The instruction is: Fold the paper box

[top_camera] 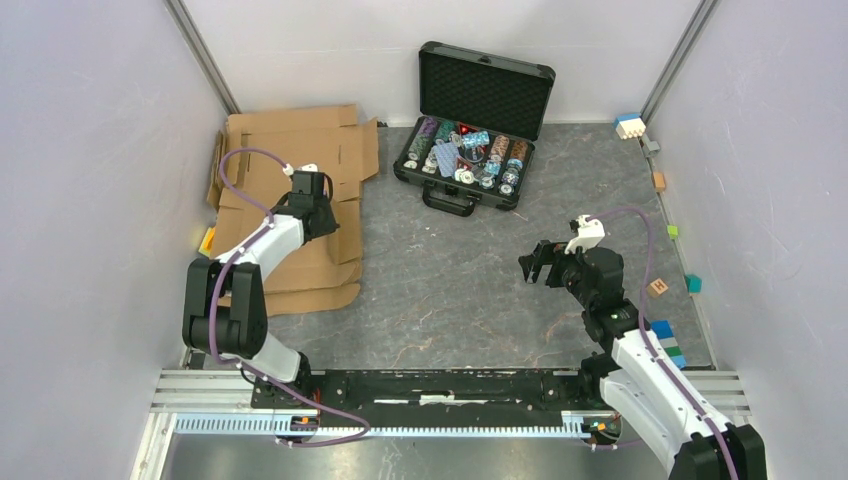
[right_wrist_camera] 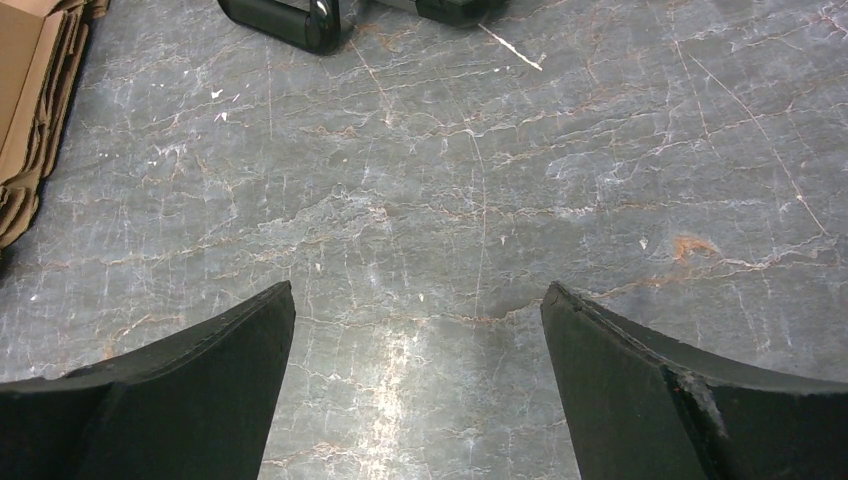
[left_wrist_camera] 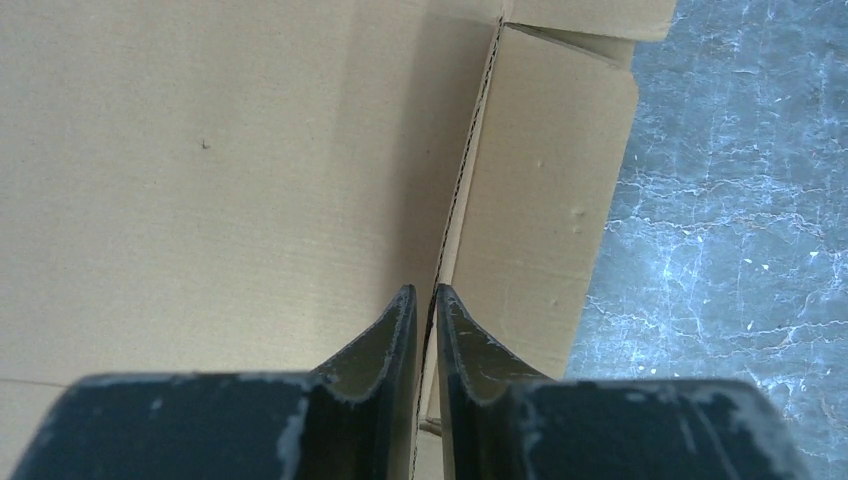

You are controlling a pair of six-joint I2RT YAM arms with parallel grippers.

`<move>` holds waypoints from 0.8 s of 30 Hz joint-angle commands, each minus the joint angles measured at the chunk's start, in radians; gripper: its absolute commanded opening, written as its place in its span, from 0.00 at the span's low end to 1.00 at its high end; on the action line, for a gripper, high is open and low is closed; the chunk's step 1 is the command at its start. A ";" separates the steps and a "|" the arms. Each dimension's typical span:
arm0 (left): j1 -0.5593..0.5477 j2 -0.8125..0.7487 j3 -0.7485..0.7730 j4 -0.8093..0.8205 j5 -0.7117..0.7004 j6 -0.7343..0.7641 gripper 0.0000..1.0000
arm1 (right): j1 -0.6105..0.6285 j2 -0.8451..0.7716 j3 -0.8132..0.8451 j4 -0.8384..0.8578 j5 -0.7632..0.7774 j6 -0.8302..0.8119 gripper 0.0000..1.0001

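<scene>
The paper box (top_camera: pixel 290 150) lies flattened at the back left, plain brown cardboard with creased flaps spread out. My left gripper (top_camera: pixel 318 215) is down on its right side. In the left wrist view the two fingers stand almost together around a thin upright edge of a cardboard flap (left_wrist_camera: pixel 530 200), so the left gripper (left_wrist_camera: pixel 425 290) is shut on it, with the wide panel of the paper box (left_wrist_camera: pixel 200 180) on its left. My right gripper (top_camera: pixel 540 262) hovers over the grey table right of centre. The right gripper (right_wrist_camera: pixel 418 290) is wide open with only bare table between its fingers.
An open black case (top_camera: pixel 487 90) with colourful chips stands at the back centre, and its handle (right_wrist_camera: pixel 280 18) shows in the right wrist view. Small coloured blocks (top_camera: pixel 660 288) lie along the right wall. White walls close in both sides.
</scene>
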 commanded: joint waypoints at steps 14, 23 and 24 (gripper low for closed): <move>-0.104 -0.318 -0.041 -0.036 0.160 -0.089 0.02 | 0.004 0.062 0.043 0.053 -0.157 0.009 0.98; -0.259 -0.444 -0.026 -0.149 0.296 -0.174 0.02 | 0.004 0.134 0.035 0.111 -0.282 0.081 0.98; -0.271 -0.453 -0.024 -0.157 0.300 -0.181 0.02 | 0.005 0.145 0.033 0.122 -0.300 0.091 0.98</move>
